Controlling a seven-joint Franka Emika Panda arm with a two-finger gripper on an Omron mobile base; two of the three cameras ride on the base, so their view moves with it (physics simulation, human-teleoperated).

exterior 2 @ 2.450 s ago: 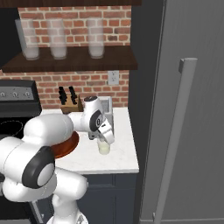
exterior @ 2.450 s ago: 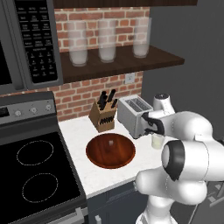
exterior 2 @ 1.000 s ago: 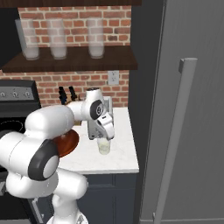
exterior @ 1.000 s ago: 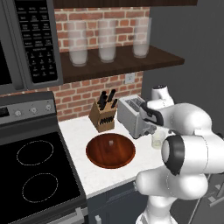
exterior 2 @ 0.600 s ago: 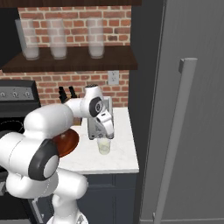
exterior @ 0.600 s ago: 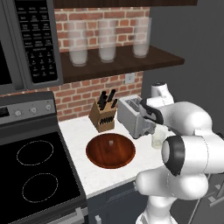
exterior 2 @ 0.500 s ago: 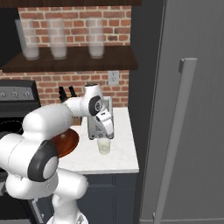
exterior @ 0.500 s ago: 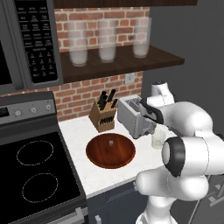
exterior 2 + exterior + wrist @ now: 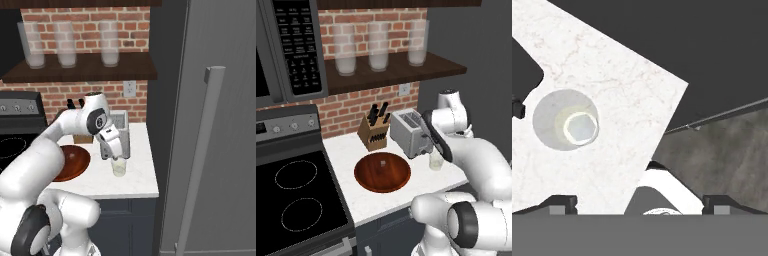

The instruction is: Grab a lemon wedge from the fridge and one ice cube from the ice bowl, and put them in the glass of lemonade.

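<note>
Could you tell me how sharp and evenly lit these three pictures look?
Left base view: flat, soft light, no glare on the ice bowl. Right base view: fridge evenly grey, edges crisp. Hand view: glass of lemonade sharp from above, dark beyond the counter.

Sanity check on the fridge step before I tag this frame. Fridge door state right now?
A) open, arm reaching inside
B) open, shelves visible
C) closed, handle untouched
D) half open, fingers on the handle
C. In the right base view the fridge door is flush shut, its bar handle free, while the gripper hangs over the glass of lemonade on the counter.
</note>
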